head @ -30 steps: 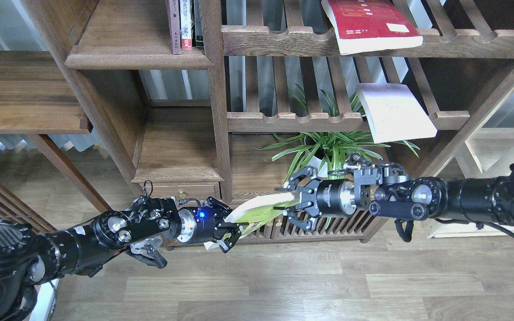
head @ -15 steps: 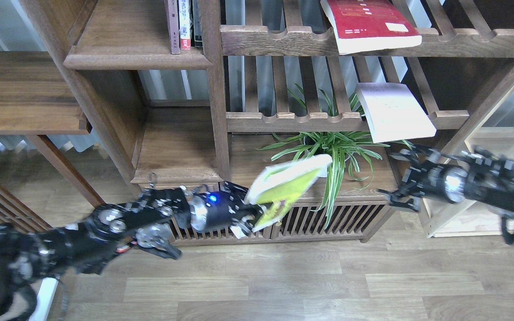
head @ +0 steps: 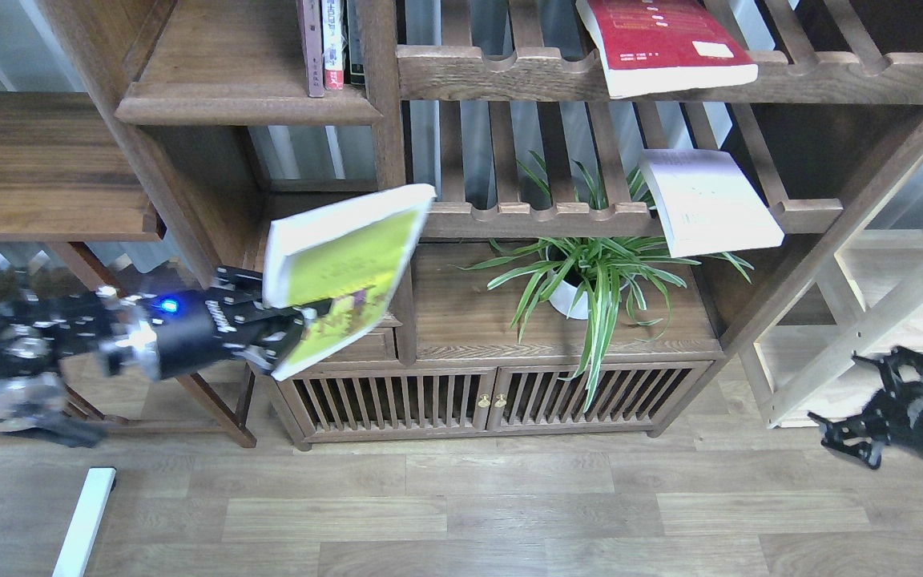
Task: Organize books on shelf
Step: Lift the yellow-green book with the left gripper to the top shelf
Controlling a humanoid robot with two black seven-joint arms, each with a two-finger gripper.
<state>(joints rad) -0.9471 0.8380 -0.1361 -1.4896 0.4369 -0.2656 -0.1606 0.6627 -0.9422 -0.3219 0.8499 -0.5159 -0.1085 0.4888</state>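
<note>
My left gripper (head: 269,330) is shut on the lower left corner of the yellow-green book (head: 341,272). It holds the book tilted in the air in front of the lower narrow solid dark-brown shelf (head: 269,240), which is partly hidden. The upper solid shelf (head: 245,108) bears thin upright books. The red book (head: 662,44) lies on the top slatted rack and overhangs its front rail. The pale lavender-white book (head: 706,200) lies tilted over the middle slatted rack's edge. My right gripper (head: 842,397) is open and empty, low at the far right.
A potted spider plant (head: 590,272) stands on the low slatted-door cabinet (head: 493,397). A pale light-wood shelving unit (head: 870,320) is at the right. A dark side shelf (head: 45,216) juts in at the left. A white strip (head: 85,513) lies on the wood floor.
My right gripper moved away from the yellow-green book and drew back down to the right. My left gripper swung the book up and to the left, from the cabinet front to the narrow shelf column.
</note>
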